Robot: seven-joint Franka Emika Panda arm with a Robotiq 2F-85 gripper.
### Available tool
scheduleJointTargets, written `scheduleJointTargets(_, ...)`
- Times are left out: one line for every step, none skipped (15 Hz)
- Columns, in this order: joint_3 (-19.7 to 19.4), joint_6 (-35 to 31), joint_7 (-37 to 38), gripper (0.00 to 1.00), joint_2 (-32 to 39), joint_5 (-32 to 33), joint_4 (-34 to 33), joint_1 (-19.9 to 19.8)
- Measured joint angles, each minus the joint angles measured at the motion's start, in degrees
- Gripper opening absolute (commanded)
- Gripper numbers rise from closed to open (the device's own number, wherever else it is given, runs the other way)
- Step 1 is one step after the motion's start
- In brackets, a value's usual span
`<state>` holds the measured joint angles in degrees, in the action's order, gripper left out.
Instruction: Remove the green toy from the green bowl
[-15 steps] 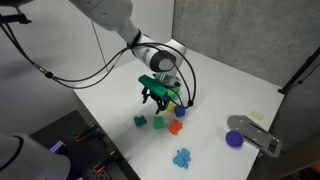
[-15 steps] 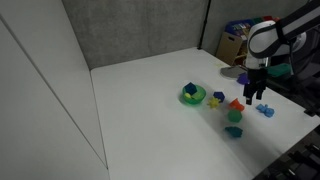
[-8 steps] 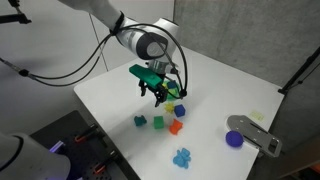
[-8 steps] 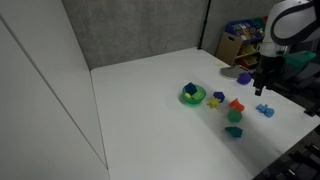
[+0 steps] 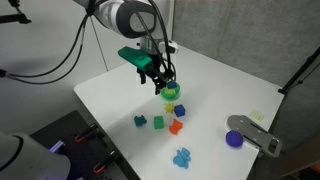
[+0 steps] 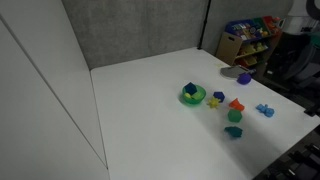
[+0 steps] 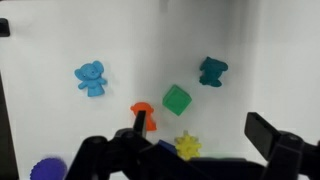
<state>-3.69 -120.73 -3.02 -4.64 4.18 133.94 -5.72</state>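
The end effector [image 7: 200, 128] hangs released above the white bench [image 5: 112, 100]. In the wrist view its dark fingers stand wide apart with nothing between them. In an exterior view its fingertips show just over the rim of the lime-green bowl [image 5: 172, 94]; whether it is straight above the bowl cannot be told. The Panda arm [image 5: 125, 15] reaches in from the top of that view.

The teal-green toy [image 7: 212, 70] lies on the bare bench, outside the green bowl and apart from it. In both exterior views it is the piece of the toy cluster farthest from the bowl, toward the bench's near edge. A dark-blue block sits inside the bowl in an exterior view.

Just beside the teal-green toy is a light-green cube [image 7: 177, 98]. An orange-red toy [image 7: 142, 107] follows, with a yellow star-shaped toy [image 7: 187, 146] and a small blue block [image 6: 219, 97] between these and the bowl. A light-blue figure [image 7: 91, 77] lies on its own, well apart from the cluster and close to a bench edge. A purple ball lies near another edge, touching or just beside a grey object [image 5: 256, 133].
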Motion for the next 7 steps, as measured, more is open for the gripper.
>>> scheduleJointTargets(-0.05,0.01,0.06,1.00,-2.08,-0.31,0.77,0.00)
scheduleJointTargets(-0.12,0.05,0.06,1.00,-4.26,-0.89,1.67,0.00)
scheduleJointTargets(-0.17,0.06,0.06,1.00,-6.20,-1.36,2.49,0.00)
scheduleJointTargets(-0.22,0.06,0.06,1.00,-7.98,-1.58,3.33,0.00)
scheduleJointTargets(-0.29,0.06,0.06,1.00,-9.67,-1.71,4.12,0.00)
scheduleJointTargets(-0.39,0.14,0.06,1.00,-11.01,-1.74,4.77,0.00)
scheduleJointTargets(-0.54,0.45,0.06,1.00,-12.12,-1.77,5.30,0.00)
